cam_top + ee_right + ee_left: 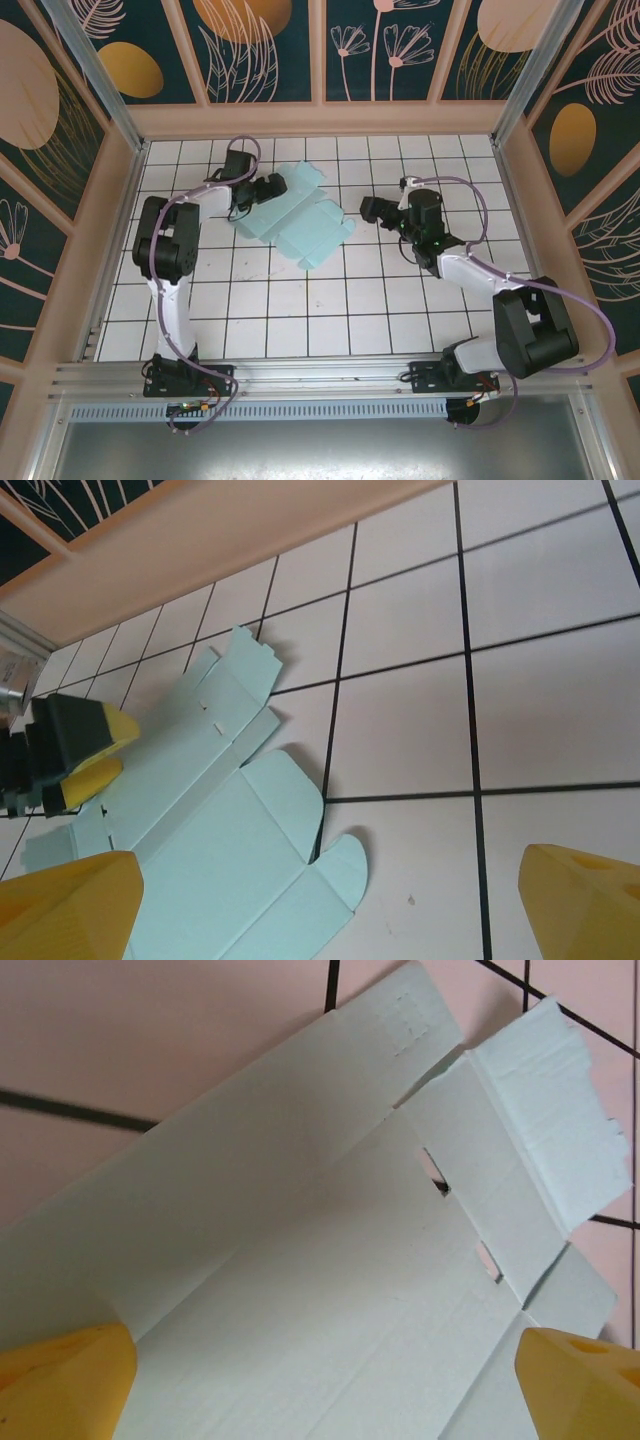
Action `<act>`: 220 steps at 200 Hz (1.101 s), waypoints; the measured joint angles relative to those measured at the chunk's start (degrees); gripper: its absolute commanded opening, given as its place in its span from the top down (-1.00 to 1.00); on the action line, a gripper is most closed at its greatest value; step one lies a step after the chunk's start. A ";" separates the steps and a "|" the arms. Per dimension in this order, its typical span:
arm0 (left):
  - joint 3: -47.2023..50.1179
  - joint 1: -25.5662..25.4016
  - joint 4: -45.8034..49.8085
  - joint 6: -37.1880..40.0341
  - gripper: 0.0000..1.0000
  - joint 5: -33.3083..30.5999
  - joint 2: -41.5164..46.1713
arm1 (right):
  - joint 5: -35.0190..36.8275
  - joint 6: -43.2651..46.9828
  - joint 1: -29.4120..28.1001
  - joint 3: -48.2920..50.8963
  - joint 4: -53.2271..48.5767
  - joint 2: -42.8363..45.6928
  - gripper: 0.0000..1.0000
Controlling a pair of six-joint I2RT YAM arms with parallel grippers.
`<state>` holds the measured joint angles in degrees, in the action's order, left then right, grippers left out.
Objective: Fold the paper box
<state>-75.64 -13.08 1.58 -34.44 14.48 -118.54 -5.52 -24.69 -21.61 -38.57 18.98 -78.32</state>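
Observation:
The paper box [297,218] is a flat, pale mint-green creased cut-out with flaps, lying on the white tiled table left of centre. My left gripper [277,186] hovers low over its far-left part, open, and the card [330,1260] spans the whole gap between the yellow fingertips [62,1380]. My right gripper [369,210] stands open just right of the paper's rounded flaps, apart from them. In the right wrist view the paper [215,845] lies at the lower left, with the left gripper's fingers [92,748] over its far edge.
Peach walls [320,120] and aluminium posts [95,70] enclose the table on three sides. A metal rail [320,375] runs along the near edge by the arm bases. White tiles [330,320] stretch in front of the paper and to its right.

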 measured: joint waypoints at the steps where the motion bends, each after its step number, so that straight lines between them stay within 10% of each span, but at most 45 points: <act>1: 0.20 0.00 -0.13 -0.09 -0.96 0.07 0.11 | -0.02 -0.07 0.00 0.02 0.00 0.00 -0.92; 69: 7.45 -0.11 -7.23 -2.05 -0.98 3.02 3.67 | -1.01 -4.83 -7.80 -1.57 0.61 -9.29 -0.91; 162: -32.24 -5.16 12.41 9.57 -0.89 7.43 -19.41 | -2.75 -4.13 -0.15 -6.03 -2.10 -12.81 -0.91; 220: -15.78 -11.72 5.68 7.34 -0.98 8.02 -8.33 | -6.91 -1.77 7.61 -6.95 -2.75 -14.80 -0.61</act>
<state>-91.42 -24.80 7.27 -27.09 22.50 -126.87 -12.43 -26.46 -14.00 -45.52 16.23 -93.12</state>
